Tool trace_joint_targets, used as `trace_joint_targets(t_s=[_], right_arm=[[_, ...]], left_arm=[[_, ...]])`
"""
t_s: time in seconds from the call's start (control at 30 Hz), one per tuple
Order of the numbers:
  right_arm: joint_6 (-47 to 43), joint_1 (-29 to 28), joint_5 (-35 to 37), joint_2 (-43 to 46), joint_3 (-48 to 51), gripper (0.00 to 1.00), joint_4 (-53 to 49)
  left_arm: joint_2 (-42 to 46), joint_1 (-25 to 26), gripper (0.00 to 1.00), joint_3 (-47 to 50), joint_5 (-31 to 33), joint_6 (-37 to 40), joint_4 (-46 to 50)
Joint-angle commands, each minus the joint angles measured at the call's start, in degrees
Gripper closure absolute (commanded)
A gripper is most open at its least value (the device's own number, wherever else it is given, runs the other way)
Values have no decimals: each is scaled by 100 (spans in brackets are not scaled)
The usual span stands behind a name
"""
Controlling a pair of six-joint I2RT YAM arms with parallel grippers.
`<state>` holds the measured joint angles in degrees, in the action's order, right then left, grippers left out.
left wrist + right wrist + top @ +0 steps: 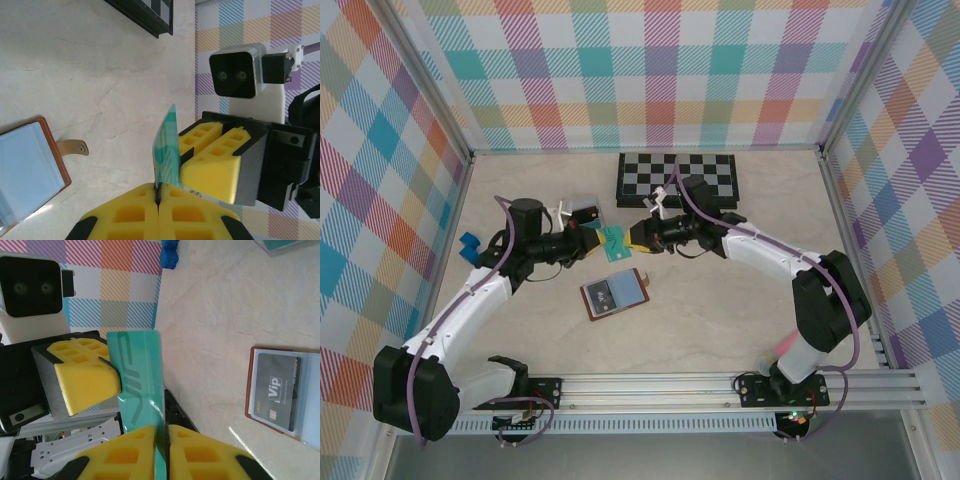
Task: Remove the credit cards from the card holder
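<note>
Pastel checked walls are closing in a pale, marbled table, with a black-and-grey chessboard lying at its far side. I am holding the teal card up off the table between my two arms, near the middle. My left hand is pressed together on one edge of it, the yellow pads meeting with the card standing out between them. My right hand is pinching the same card from the opposite side, its pads nearly touching with only the thin teal plastic between them. The card holder is lying open on the table on the near side of the two hands, apart from both. It is showing a brown leather edge around a blue-grey lining, with its clasp tab sticking out flat to one side. A dark grey card marked VIP is sitting in one of its pockets. A small blue block is resting by the left wall.
</note>
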<state>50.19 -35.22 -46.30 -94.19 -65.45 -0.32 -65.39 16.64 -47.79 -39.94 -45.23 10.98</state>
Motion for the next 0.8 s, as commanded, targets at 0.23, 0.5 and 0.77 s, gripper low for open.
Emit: trace_joint_targets(t_s=[0.23,0.5,0.77], right_arm=[[691,-64,-468,235,133,93,1295],[909,-72,-421,183,122,92,1403],[947,-75,-469,79,61,92,1296]], left_arm=[[28,-25,94,126,-345,-943,-928],[40,-3,86,322,-403,-1375,-1573],[-12,5,89,331,-429,-1419,-1763]])
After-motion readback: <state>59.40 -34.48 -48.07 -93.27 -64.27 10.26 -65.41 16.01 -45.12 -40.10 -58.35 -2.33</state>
